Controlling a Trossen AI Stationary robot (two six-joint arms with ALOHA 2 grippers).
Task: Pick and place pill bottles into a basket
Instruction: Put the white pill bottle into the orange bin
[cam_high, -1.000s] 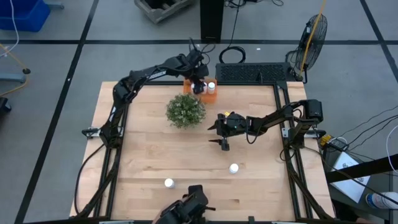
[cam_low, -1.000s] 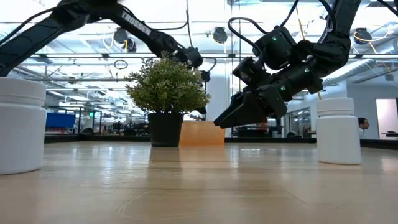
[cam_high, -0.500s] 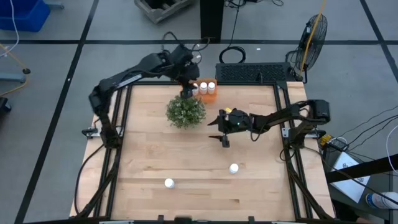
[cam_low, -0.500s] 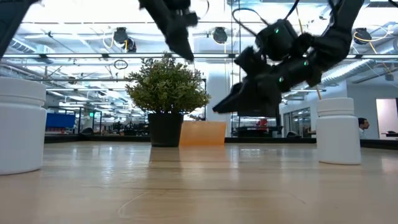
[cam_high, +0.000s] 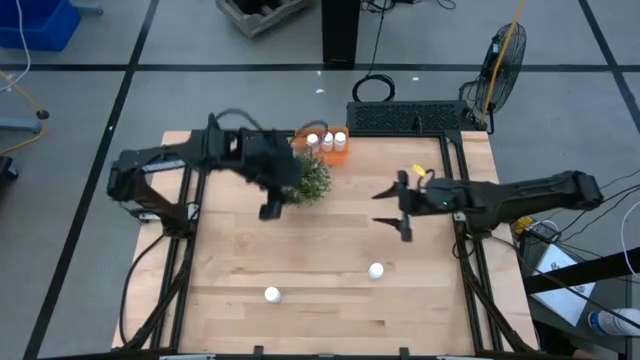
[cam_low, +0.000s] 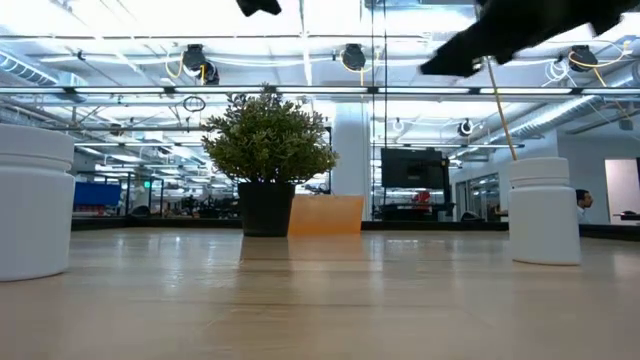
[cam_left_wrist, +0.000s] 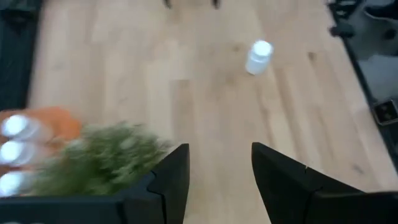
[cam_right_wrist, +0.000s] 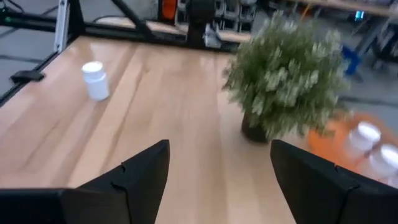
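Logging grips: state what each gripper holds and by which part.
Nothing is held. The left gripper and the right gripper both show bare table between their fingers.

Bright, even overhead light from ceiling lamps. The plant (cam_left_wrist: 99, 155) smears with motion blur in both wrist views; the tabletop (cam_low: 320, 300) nearest the low camera is soft.
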